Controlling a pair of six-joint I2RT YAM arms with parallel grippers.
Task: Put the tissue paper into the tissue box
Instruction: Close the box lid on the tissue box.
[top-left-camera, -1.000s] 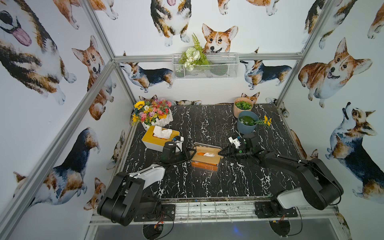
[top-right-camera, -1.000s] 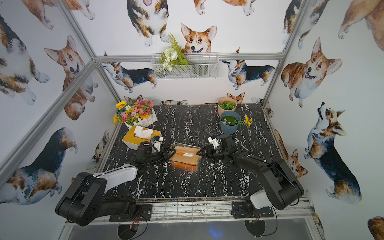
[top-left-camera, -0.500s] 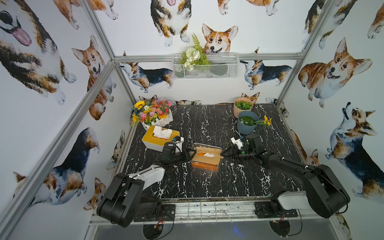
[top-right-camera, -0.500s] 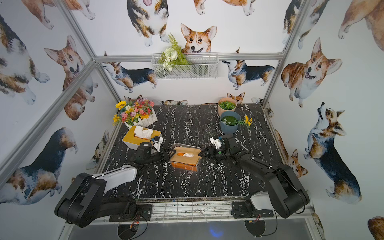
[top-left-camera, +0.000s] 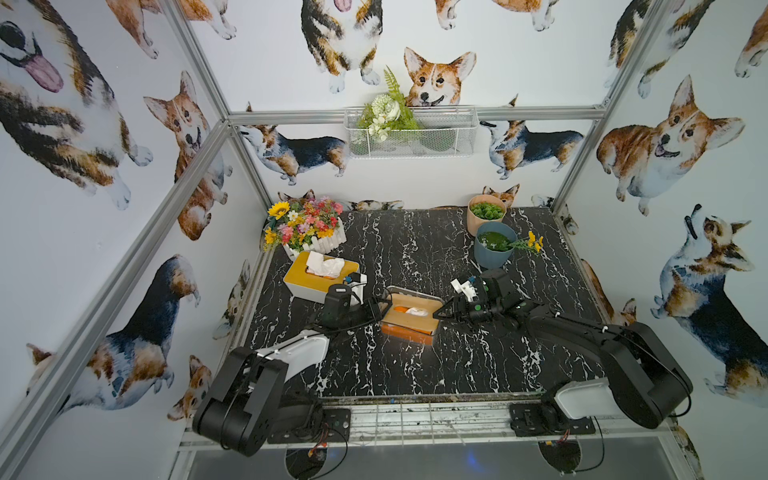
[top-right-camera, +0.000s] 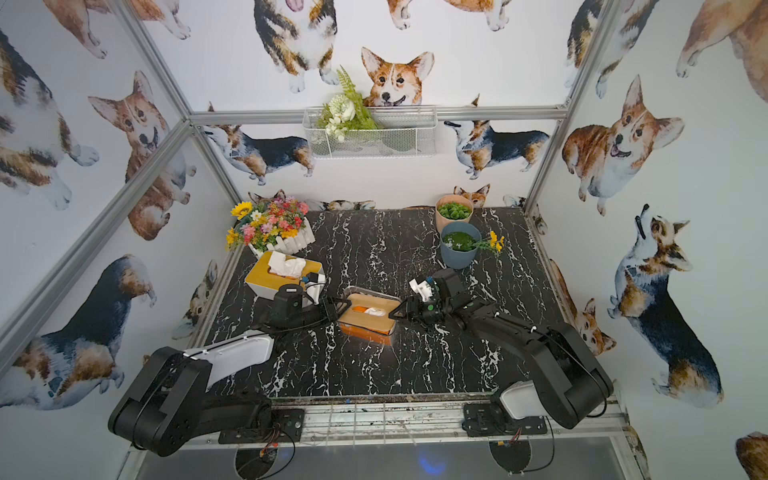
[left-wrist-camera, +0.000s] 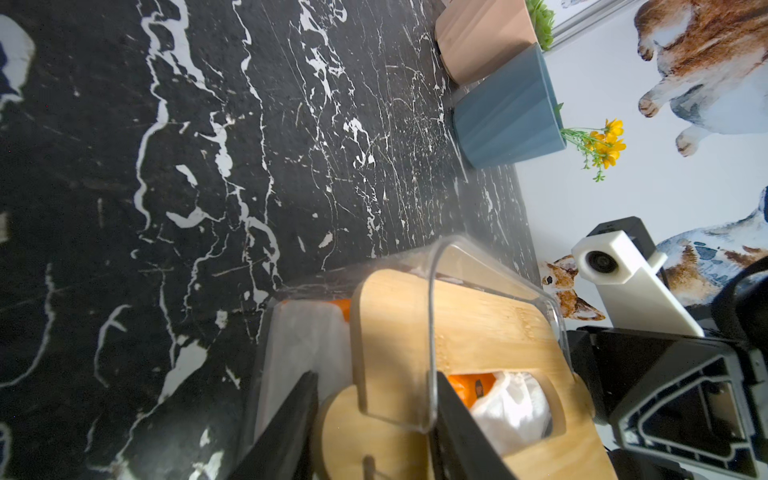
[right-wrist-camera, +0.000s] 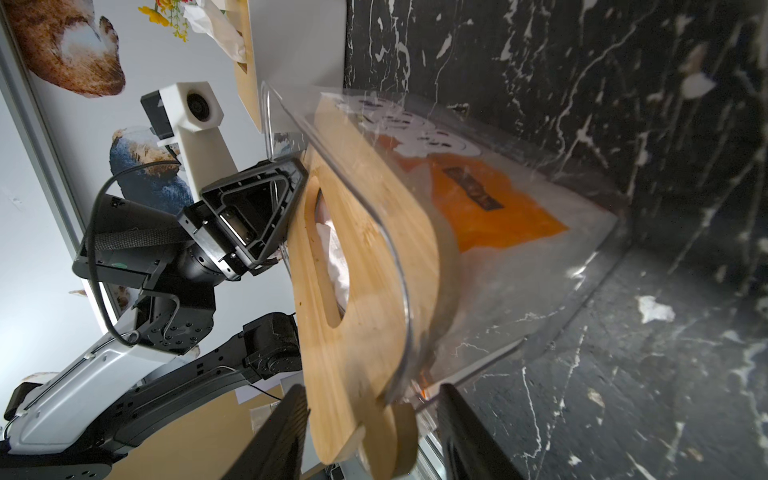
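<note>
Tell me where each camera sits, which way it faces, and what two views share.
Top views: high at the front, looking down toward the back wall; both arms flank the tissue box.
Left wrist: on the left arm, looking along its fingers over the lid; the right wrist camera faces it.
Right wrist: on the right arm, looking along its fingers at the box's opposite end; the left arm shows.
Shared: both wrist views show tissue in the lid slot.

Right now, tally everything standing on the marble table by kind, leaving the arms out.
Tissue boxes: 2 (clear box, yellow-topped box)
Plant pots: 2 (pink pot, blue pot)
Flower planter: 1
Total: 5
</note>
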